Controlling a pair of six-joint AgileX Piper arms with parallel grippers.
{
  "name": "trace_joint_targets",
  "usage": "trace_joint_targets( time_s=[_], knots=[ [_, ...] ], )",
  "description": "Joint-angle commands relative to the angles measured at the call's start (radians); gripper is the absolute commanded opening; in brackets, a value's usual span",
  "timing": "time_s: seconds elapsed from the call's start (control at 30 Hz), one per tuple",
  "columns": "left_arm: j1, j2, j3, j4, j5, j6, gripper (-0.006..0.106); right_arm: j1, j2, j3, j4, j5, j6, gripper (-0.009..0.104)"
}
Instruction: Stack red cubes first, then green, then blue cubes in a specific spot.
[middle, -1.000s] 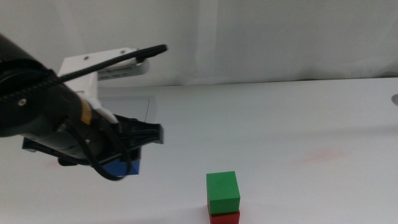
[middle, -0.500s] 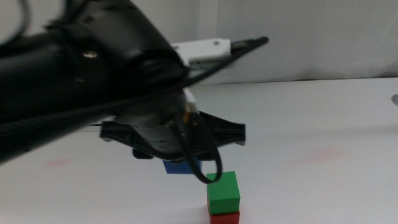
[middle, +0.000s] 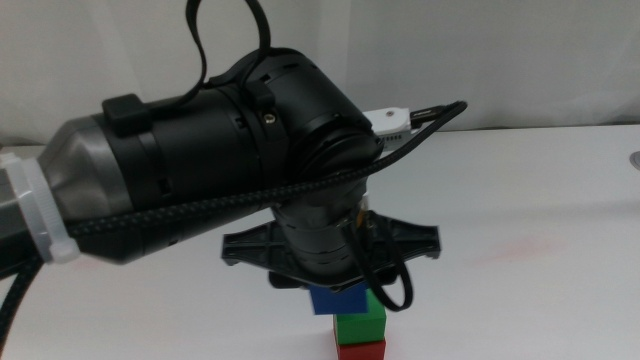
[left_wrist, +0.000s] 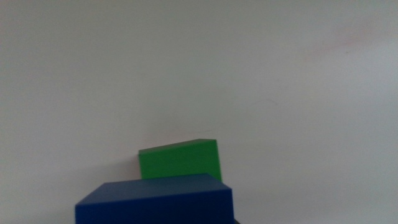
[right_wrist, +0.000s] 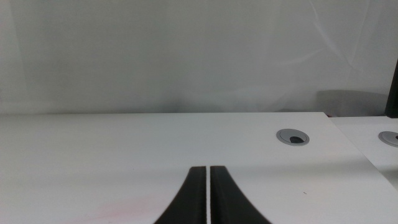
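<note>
At the front of the table the green cube (middle: 358, 327) sits on the red cube (middle: 361, 350), which is cut off by the picture's edge. The spot under the red cube is hidden. My left gripper (middle: 336, 288) hangs under the big dark arm, shut on the blue cube (middle: 338, 301). The blue cube hovers just above the green one, slightly to its left. In the left wrist view the blue cube (left_wrist: 155, 200) fills the foreground with the green cube (left_wrist: 179, 160) just beyond it; the jaws themselves are hidden. My right gripper (right_wrist: 208, 193) is shut and empty, out of the middle view.
The left arm's body (middle: 220, 170) covers the table's left and centre. A faint pink smear (middle: 520, 248) marks the white top at right. Round cable grommets (right_wrist: 293, 137) lie ahead of the right gripper, one (middle: 635, 158) at the table's right edge.
The left arm has carried the blue cube from the table's left rightward, to just above the green cube. The stack has not moved.
</note>
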Motion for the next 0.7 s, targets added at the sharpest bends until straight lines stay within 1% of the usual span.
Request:
trace_joint_targets(
  time_s=[0.0,0.27,0.67],
  knots=[
    [-0.006,0.006,-0.024,-0.019,-0.036,-0.042,-0.003,-0.004,-0.005,0.036,0.000,-0.002,0.000,-0.003],
    [-0.006,0.052,-0.069,0.014,-0.032,-0.120,-0.003,-0.004,-0.005,0.036,0.000,-0.002,0.000,-0.003],
    [-0.006,0.090,-0.073,0.024,-0.031,-0.132,-0.003,-0.004,-0.005,0.036,0.000,-0.002,0.000,-0.003]
  ],
)
